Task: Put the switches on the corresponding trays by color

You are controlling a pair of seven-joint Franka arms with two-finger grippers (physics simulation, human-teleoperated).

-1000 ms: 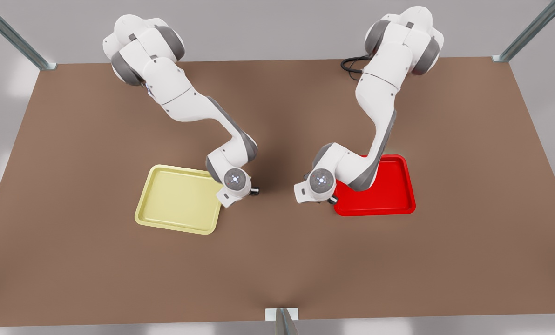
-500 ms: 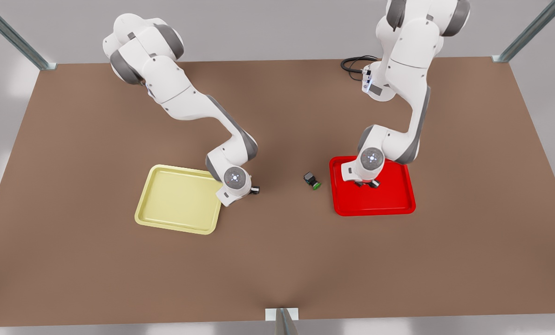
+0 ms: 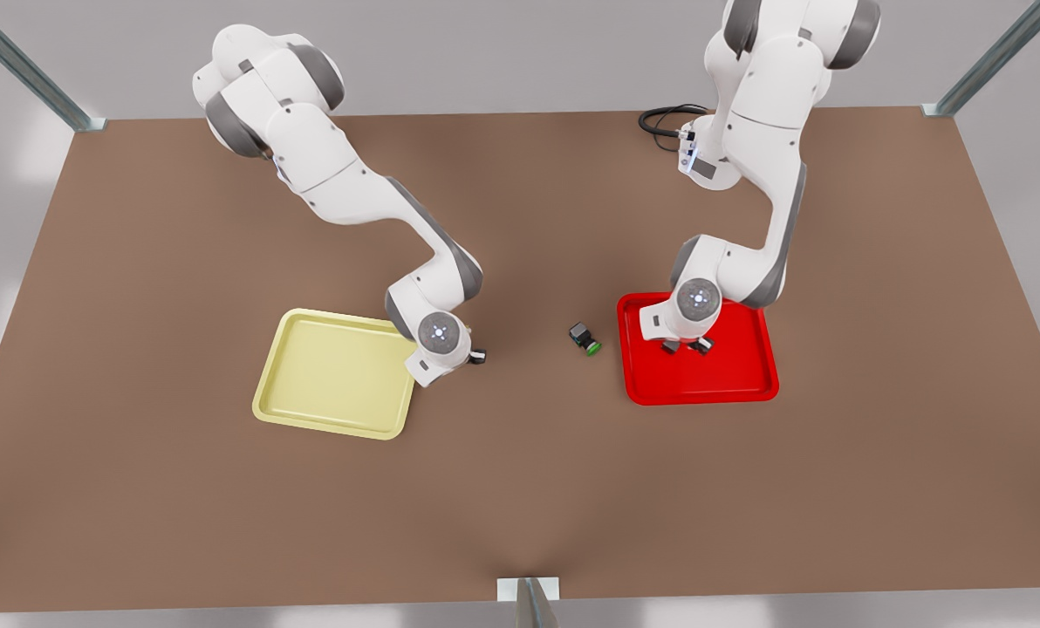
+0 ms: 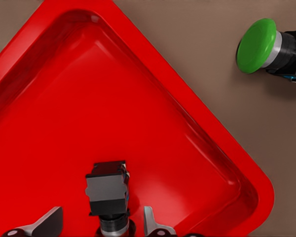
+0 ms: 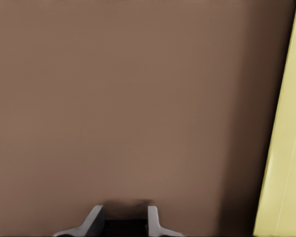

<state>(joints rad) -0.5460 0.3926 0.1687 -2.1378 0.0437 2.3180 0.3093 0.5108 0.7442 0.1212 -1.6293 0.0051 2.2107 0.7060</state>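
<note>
Switch (image 4: 107,190) unlabelled, in red tray (image 4: 64,98)

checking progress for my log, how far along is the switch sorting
Looks done: a black-bodied switch lies in the red tray, between the open left gripper's fingers. In hand: the right gripper sits low beside the yellow tray. Left: the green switch lies on the table.

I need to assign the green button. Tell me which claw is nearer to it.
Left. The left claw sits over the red tray, just beside the green button. The right claw is by the yellow tray, farther off.
</note>
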